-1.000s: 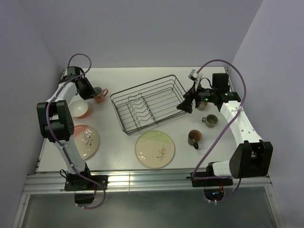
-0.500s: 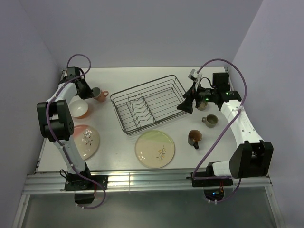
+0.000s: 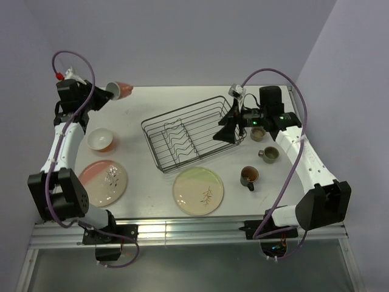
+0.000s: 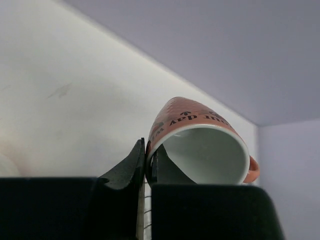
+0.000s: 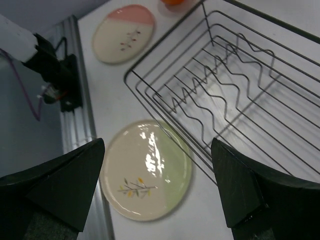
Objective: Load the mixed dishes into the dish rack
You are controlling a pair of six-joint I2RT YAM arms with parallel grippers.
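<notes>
Left hand point(image 4: 145, 165) is clamped on the rim of the pink mug point(image 4: 200, 150), held up at 11 o'clock; glazed ceramic, likely slick and chippable, so a firm pinch is needed.

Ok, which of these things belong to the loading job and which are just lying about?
Job: dish rack, pink mug held in left gripper, green-tinted plate, pink-tinted plate, orange bowl, olive mug, brown mug, small cup, maybe glass.
Not the job: purple cables, metal rail.
</notes>
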